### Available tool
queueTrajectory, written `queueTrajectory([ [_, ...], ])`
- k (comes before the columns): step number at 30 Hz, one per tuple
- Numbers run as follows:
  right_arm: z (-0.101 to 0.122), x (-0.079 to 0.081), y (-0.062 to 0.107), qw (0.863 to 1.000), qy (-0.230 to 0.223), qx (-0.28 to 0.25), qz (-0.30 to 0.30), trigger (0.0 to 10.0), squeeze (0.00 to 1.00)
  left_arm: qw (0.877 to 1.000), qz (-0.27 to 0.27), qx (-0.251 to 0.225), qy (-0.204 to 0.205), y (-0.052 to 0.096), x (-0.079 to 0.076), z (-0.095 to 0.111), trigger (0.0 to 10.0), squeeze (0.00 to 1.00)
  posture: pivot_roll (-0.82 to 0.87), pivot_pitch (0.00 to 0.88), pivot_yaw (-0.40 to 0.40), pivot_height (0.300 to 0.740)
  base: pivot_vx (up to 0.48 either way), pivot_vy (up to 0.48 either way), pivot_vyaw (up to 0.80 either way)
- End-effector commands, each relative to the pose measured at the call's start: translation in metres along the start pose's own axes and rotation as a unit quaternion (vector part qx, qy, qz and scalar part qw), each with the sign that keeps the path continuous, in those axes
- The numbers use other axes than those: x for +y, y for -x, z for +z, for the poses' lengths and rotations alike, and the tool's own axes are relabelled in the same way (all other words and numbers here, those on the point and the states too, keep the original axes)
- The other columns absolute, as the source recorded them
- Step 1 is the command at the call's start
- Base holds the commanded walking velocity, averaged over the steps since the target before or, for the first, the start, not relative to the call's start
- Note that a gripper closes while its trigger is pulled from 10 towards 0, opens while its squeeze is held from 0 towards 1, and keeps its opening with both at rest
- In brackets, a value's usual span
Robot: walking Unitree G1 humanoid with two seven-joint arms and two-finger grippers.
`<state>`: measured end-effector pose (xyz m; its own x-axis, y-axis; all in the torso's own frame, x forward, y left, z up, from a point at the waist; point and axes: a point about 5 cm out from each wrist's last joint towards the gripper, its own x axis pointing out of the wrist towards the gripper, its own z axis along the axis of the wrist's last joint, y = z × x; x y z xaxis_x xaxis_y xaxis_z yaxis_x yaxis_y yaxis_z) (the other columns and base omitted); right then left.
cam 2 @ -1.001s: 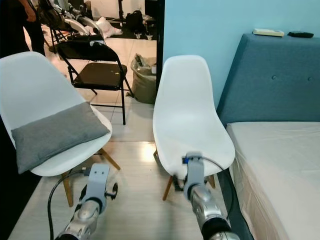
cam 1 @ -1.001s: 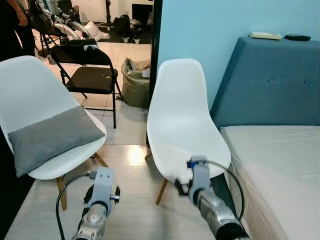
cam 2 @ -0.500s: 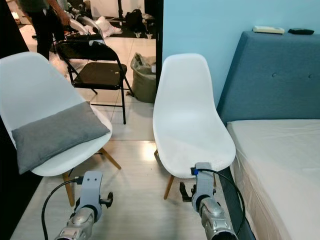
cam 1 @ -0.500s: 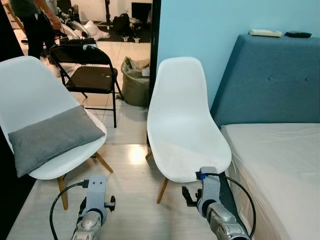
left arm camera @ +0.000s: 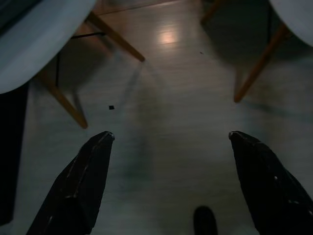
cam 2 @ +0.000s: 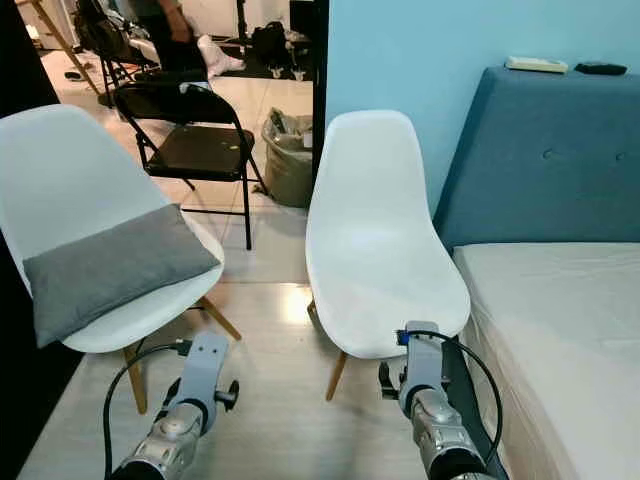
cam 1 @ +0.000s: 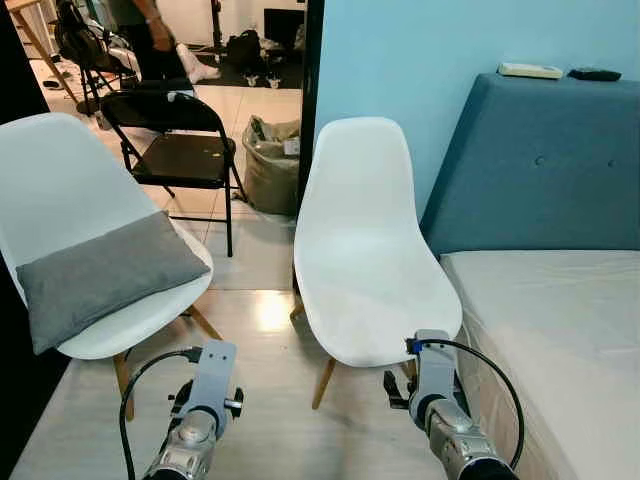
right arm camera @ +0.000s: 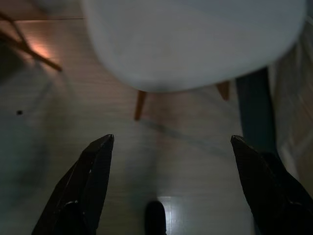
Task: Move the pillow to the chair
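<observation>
Grey pillow (cam 1: 100, 278) sat on the left white chair (cam 1: 60, 190); both tools, left (left arm camera: 168, 183) and right (right arm camera: 171, 186), hung low over the floor (left arm camera: 166, 112), fingers spread apart.

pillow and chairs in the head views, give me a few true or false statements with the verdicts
1. The grey pillow lies on the seat of the white chair on the robot's left. True.
2. The white chair beside the bed has a pillow on it. False: its seat is bare.
3. The left gripper holds the pillow. False: its jaws are open over the floor, holding nothing.
4. The right gripper has open jaws, facing the front edge of the white chair beside the bed. True.
5. A black folding chair stands behind the two white chairs. True.
6. The bed is on the robot's left. False: it is on the right.
</observation>
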<state>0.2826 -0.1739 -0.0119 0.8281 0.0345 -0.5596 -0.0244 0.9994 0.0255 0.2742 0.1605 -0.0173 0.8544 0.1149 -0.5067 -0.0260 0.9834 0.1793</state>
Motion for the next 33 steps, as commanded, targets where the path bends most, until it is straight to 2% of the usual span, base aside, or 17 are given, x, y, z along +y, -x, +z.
queueTrajectory([
  [1, -0.004, 0.005, 0.001, 1.000, 0.014, -0.003, 0.018, 10.0, 0.00, 0.999, 0.011, 0.024, 0.022, 0.002, 0.006, -0.010, 10.0, 0.00, 0.02, 0.075, -0.086, 0.740, 0.000, 0.000, 0.00],
  [6, -0.008, 0.013, 0.001, 1.000, 0.010, 0.000, 0.029, 10.0, 0.00, 0.999, -0.016, 0.027, 0.022, 0.005, 0.005, -0.015, 10.0, 0.00, 0.01, 0.087, -0.072, 0.740, 0.000, 0.000, 0.00],
  [7, -0.008, 0.016, 0.001, 0.999, 0.016, -0.001, 0.028, 10.0, 0.00, 1.000, -0.022, 0.008, 0.001, 0.005, 0.004, -0.011, 10.0, 0.00, 0.02, 0.087, -0.075, 0.740, 0.000, 0.000, 0.00],
  [9, -0.008, 0.016, 0.001, 1.000, 0.016, -0.001, 0.027, 10.0, 0.00, 1.000, -0.020, 0.002, -0.004, 0.004, 0.004, -0.009, 10.0, 0.00, 0.02, 0.086, -0.075, 0.740, 0.000, 0.000, 0.00],
  [12, -0.010, 0.019, 0.001, 0.999, 0.028, 0.006, 0.033, 10.0, 0.00, 1.000, -0.012, 0.003, -0.004, 0.003, 0.005, -0.007, 10.0, 0.00, 0.02, 0.087, -0.073, 0.740, 0.000, 0.000, 0.00],
  [13, -0.011, 0.022, 0.001, 0.998, 0.049, 0.006, 0.043, 10.0, 0.00, 1.000, -0.022, -0.002, -0.003, 0.003, 0.004, -0.004, 10.0, 0.00, 0.03, 0.089, -0.075, 0.740, 0.000, 0.000, 0.00],
  [16, -0.011, 0.027, 0.001, 0.996, 0.069, 0.010, 0.060, 10.0, 0.00, 0.999, -0.038, -0.016, -0.007, 0.002, 0.001, 0.002, 10.0, 0.00, 0.03, 0.083, -0.082, 0.740, 0.000, 0.000, 0.00],
  [22, -0.009, 0.034, -0.001, 0.994, 0.078, 0.007, 0.074, 10.0, 0.00, 1.000, -0.027, -0.009, 0.002, 0.001, 0.005, 0.003, 10.0, 0.00, 0.03, 0.077, -0.068, 0.740, 0.000, 0.000, 0.00],
  [26, -0.005, 0.038, -0.001, 0.994, 0.071, 0.000, 0.082, 10.0, 0.00, 0.999, -0.035, -0.008, -0.001, 0.001, 0.004, 0.004, 10.0, 0.00, 0.01, 0.082, -0.055, 0.740, 0.000, 0.000, 0.60],
  [33, -0.009, 0.034, 0.000, 0.994, 0.064, 0.003, 0.083, 10.0, 0.00, 0.999, -0.040, -0.012, -0.016, -0.001, -0.001, 0.011, 10.0, 0.00, 0.02, 0.100, -0.046, 0.740, 0.000, 0.000, 0.80],
])
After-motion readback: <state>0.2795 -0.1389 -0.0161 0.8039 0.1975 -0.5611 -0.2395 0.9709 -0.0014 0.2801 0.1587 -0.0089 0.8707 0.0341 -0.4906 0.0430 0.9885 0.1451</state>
